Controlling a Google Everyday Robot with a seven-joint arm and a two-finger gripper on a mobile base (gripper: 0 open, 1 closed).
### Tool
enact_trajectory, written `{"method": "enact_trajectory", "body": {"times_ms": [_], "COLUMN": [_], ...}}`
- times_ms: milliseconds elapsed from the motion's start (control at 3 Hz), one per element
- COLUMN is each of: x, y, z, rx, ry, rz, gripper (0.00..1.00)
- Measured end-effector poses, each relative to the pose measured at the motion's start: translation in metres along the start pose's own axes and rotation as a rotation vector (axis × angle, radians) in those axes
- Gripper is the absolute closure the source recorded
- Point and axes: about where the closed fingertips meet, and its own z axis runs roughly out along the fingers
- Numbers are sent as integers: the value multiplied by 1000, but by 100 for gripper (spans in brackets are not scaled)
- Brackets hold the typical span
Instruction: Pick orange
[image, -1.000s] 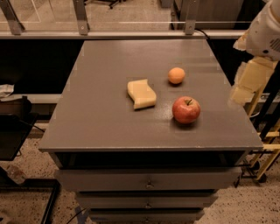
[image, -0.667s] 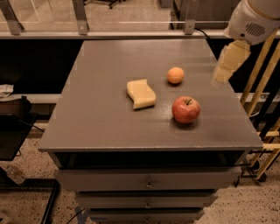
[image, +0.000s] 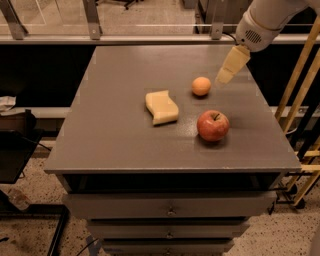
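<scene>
The small round orange (image: 201, 86) sits on the grey table top (image: 115, 130), right of centre and towards the back. My gripper (image: 226, 75) hangs from the white arm at the upper right, just to the right of the orange and slightly above it, not touching it. Its pale fingers point down and to the left.
A red apple (image: 213, 125) with a stem stands in front of the orange. A pale yellow wavy block (image: 161, 106) lies to the orange's left. Drawers sit under the table top. Wooden bars stand at the right; a railing runs behind the table.
My arm has swung left and towards the back, from past the table's right edge to just beside the orange. The objects on the table have not moved.
</scene>
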Motion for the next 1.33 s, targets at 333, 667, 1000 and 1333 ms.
{"method": "enact_trajectory", "body": {"times_ms": [333, 667, 1000, 1333], "x": [-6, -13, -17, -23], "y": [-7, -4, 1, 6], "z": [31, 59, 81, 99], "rx": [-28, -71, -117, -172], "ry": [-28, -61, -76, -80], "rz": [36, 45, 38, 13], "gripper": [0, 0, 0, 0]}}
